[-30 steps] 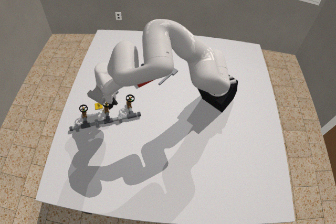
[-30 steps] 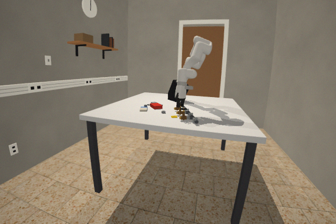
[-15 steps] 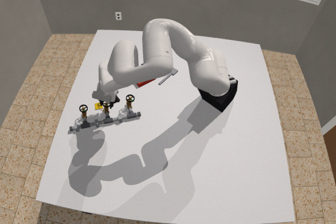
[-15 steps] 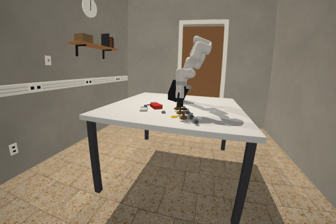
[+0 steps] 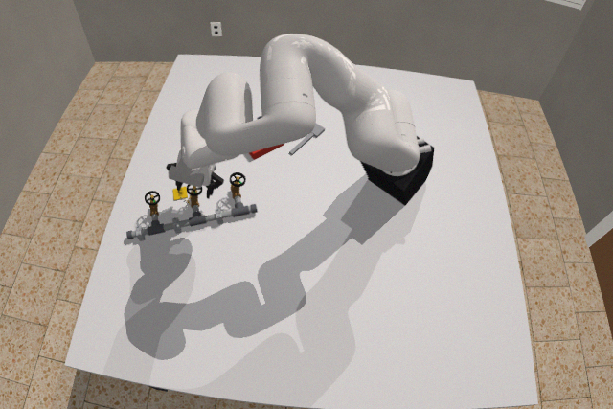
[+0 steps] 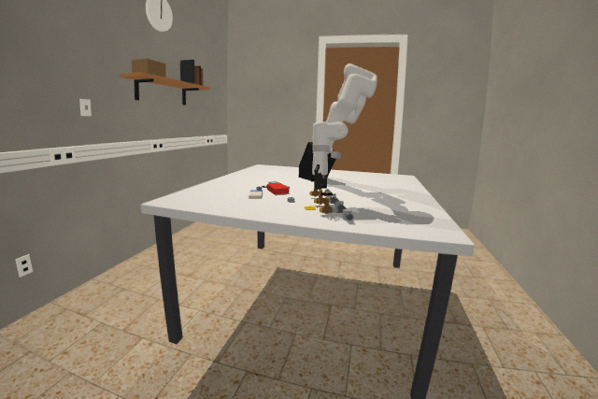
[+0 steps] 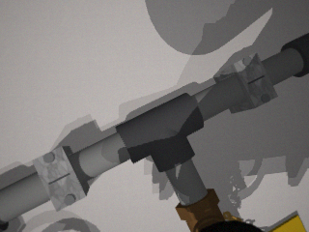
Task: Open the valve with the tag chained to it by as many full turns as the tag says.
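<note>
Three valves with black handwheels stand on a grey pipe (image 5: 191, 222) at the table's left. The left valve (image 5: 149, 193) and the right valve (image 5: 238, 180) stand free. The middle valve (image 5: 193, 191) has a yellow tag (image 5: 178, 193) lying on the table behind it. My gripper (image 5: 193, 184) is open and straddles the middle handwheel, one finger on each side, without holding it. The wrist view shows the grey pipe tee (image 7: 161, 130), the brass stem of the middle valve (image 7: 203, 213) and a corner of the yellow tag (image 7: 290, 223) at the lower edge. The tag's number does not show.
A red box (image 6: 277, 188), a small white and blue object (image 6: 255, 193) and a small grey piece (image 6: 291, 199) lie on the table behind the valves. A grey flat tool (image 5: 306, 139) lies under the arm. The arm's black base (image 5: 399, 176) stands at the right.
</note>
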You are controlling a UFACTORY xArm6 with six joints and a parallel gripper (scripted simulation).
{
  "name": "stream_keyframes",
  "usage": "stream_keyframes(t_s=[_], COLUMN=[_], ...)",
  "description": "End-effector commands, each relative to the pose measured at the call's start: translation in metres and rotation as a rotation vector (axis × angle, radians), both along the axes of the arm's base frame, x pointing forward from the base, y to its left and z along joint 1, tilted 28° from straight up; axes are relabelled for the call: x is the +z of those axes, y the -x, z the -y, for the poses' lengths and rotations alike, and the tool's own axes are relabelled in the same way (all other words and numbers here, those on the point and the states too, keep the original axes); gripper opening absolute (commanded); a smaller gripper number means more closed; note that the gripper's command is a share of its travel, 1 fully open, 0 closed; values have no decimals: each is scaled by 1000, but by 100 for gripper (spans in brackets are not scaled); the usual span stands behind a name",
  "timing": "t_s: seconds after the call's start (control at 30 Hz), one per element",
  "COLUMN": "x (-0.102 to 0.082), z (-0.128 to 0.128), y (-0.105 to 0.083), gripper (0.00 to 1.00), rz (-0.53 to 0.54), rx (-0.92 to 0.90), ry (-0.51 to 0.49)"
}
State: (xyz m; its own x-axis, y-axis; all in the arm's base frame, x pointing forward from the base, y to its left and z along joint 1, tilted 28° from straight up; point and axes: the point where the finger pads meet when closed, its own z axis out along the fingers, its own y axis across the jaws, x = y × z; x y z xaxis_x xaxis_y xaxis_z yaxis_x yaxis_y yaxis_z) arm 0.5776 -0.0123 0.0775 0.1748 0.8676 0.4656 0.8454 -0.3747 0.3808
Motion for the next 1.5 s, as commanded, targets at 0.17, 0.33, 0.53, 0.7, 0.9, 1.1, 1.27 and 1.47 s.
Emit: stream_keyframes(t_s=[0.17,0.33,0.53,0.7,0.9,1.1,1.27,1.47], x=[2,2,2,2,2,2,2,2], z=[1,1,1,1,1,1,1,1], y=[-1,-1,-1,-1,-1,-1,-1,-1], gripper=[100,100,100,100,100,100,100,100], rz=[4,4,-6,-23,-89,-200,-250,-355], rx=[-1,-1,-25,-66,-228,-498,-630,-918], ry=[1,1,-15,-40,-143,-315,-401,-592])
